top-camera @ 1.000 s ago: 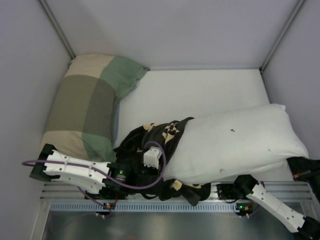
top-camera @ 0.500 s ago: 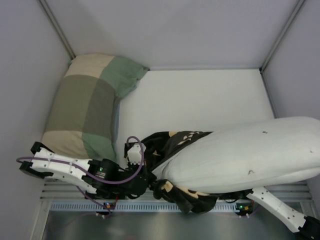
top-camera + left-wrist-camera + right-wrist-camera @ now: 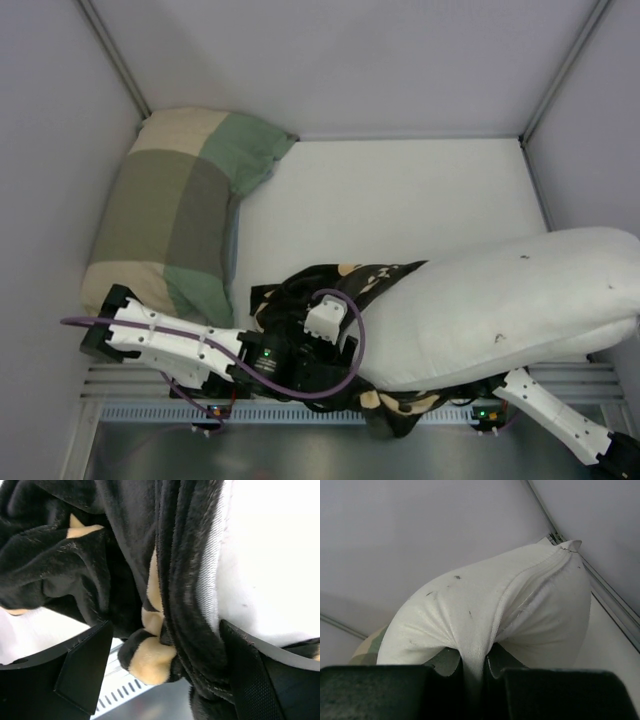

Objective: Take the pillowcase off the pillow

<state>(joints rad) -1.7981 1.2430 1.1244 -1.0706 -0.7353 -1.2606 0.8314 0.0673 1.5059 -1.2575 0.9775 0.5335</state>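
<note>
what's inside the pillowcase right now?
One end of the pillow goes into the bunched pillowcase; the rest is bare. How far it reaches inside is hidden by black fabric and the left arm.

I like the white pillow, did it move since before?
Yes. The pillow slid rightward, away from the checked pillow, toward the right wall.
</note>
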